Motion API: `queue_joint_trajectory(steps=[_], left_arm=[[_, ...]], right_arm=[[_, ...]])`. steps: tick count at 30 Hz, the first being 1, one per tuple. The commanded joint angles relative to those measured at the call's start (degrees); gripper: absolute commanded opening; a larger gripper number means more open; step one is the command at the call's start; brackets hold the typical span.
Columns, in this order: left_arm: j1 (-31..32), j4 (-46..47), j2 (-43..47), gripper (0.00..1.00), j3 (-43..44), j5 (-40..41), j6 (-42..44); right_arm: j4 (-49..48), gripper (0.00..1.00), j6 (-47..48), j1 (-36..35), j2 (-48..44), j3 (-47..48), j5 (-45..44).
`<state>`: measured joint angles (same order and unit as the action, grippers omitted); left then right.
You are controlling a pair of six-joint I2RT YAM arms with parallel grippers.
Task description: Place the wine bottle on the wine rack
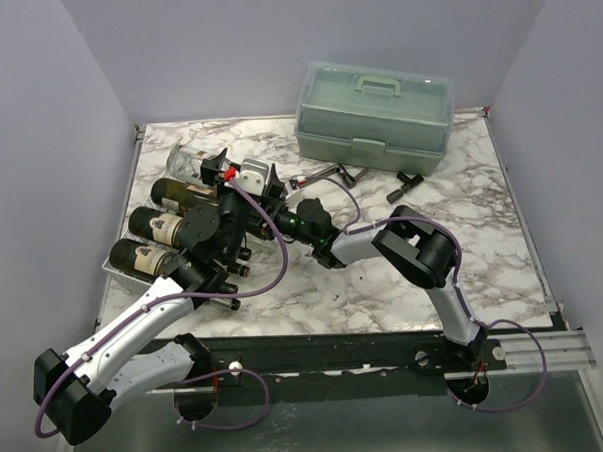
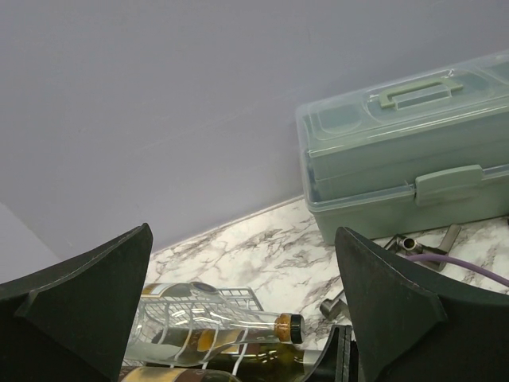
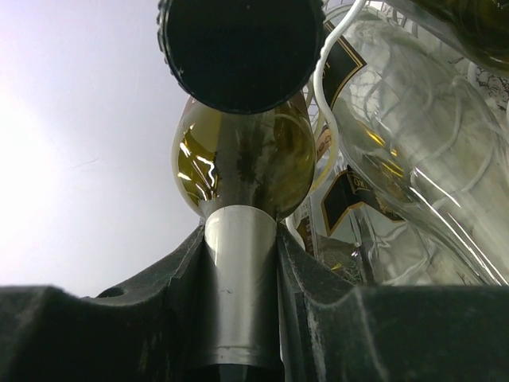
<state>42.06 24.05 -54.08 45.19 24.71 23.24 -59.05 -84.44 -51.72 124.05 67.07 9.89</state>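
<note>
The worktop [image 1: 384, 292] is a white slab veined in grey like marble, closed in by plain lilac panels at the back and both sides. Toward its far right corner sits a pale green toolbox [image 1: 374, 116], lid shut and handle folded flat, its long side roughly along the back panel. Just in front of it a few small tools [image 1: 404, 184] lie scattered on the marble: dark handles and short metal tubes. On the left half lies the white wire rack [image 2: 238, 294], close to the left edge. A black rail [image 1: 337, 350] crosses the near edge.
</note>
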Motion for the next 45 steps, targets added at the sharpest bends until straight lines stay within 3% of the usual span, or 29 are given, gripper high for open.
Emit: queue_joint_trajectory(steps=[1, 12, 19, 32, 45], left_arm=[[-0.2, 1.2, 0.7, 0.99, -0.8, -0.4, 0.5], [-0.2, 1.2, 0.7, 0.99, -0.8, -0.4, 0.7], [-0.2, 1.2, 0.7, 0.99, -0.9, -0.5, 0.7], [-0.2, 1.2, 0.6, 0.99, -1.1, -0.8, 0.7], [-0.1, 1.1, 0.9, 0.99, -1.0, -1.5, -1.0]], right_arm=[[-3.7, 0.39, 0.4, -0.7, -1.3, 1.0, -1.1], [2.6, 0.76, 3.0, -0.6, -5.1, -2.0, -1.7], [9.9, 0.88, 5.0, -0.7, -8.8, -4.2, -1.6], [17.2, 0.93, 9.3, -0.2, -13.5, -8.0, 0.2], [37.9, 1.0, 22.3, 2.6, -38.9, -22.0, -5.6]])
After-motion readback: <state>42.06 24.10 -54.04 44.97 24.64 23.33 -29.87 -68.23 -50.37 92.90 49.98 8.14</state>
